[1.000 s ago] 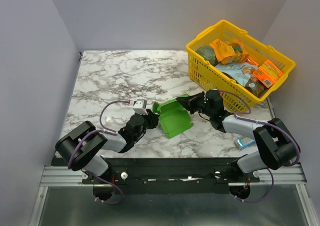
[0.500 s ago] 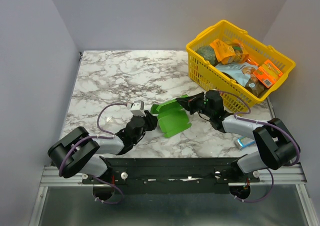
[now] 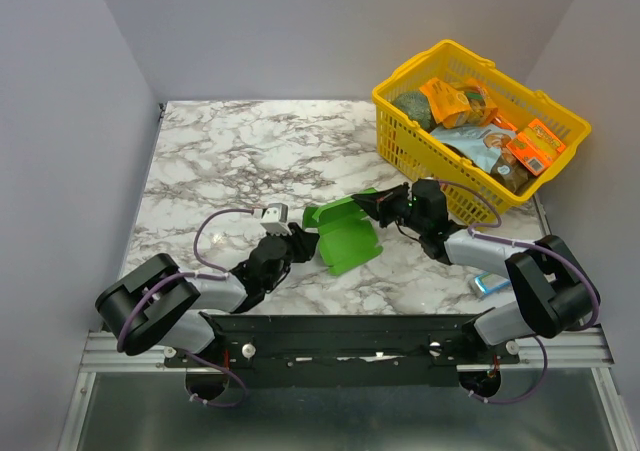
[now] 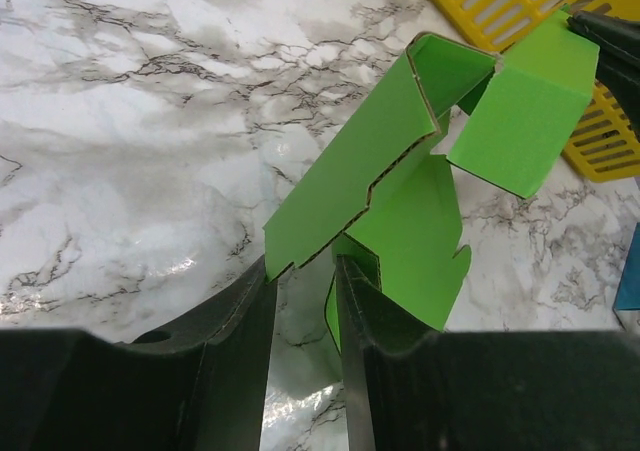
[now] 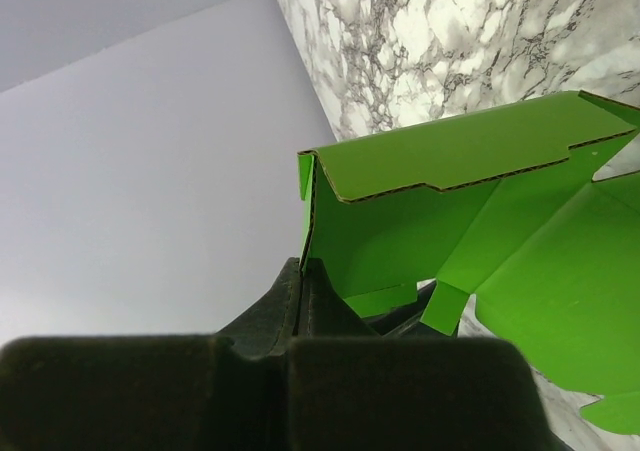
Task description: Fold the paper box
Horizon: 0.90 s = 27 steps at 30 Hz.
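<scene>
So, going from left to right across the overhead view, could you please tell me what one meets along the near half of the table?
left gripper → paper box → right gripper, pinching the box's flap → blue packet

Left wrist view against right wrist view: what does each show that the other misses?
Only the left wrist view shows the yellow plastic basket and the left gripper, open at the bright green paper box's lower edge. Only the right wrist view shows the plain grey wall. Both show the right gripper, shut on one of the box's flaps, and that partly folded box on the white marble tabletop.
</scene>
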Tool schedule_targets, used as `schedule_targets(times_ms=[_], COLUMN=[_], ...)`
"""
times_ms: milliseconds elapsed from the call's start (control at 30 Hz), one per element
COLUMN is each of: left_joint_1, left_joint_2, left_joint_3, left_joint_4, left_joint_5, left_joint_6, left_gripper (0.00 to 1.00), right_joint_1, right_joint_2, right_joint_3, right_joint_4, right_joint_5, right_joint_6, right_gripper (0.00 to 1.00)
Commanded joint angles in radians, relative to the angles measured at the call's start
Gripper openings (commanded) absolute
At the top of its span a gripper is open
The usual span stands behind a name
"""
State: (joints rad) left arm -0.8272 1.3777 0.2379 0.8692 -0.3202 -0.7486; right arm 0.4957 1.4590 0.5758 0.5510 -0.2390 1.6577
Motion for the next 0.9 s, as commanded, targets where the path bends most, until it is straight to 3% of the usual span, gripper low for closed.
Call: schedule_targets(times_ms=[0, 433, 867], left_joint_1=[-0.021, -0.015, -0.004], left_joint_2=[-0.006, 0.072, 0.152], left_joint_3=[-0.005, 0.041, 0.094], left_joint_4=[0.102, 0.120, 0.195], left_joint_5=[0.021, -0.011, 0.043], left_joint_6=[0.012, 0.060, 0.078], left_gripper=[0.39, 0.40, 0.40], right_joint_1=[0.000, 0.000, 0.000], right_joint_2=[0.015, 0.018, 0.027], right_joint_3=[-0.007, -0.004, -0.008], right_joint_4=[0.013, 0.021, 0.032], right_joint_5=[-0.022, -0.033, -0.037], right_joint_6=[0.001, -0.003, 0.004], right_gripper=[0.00, 0.00, 0.00])
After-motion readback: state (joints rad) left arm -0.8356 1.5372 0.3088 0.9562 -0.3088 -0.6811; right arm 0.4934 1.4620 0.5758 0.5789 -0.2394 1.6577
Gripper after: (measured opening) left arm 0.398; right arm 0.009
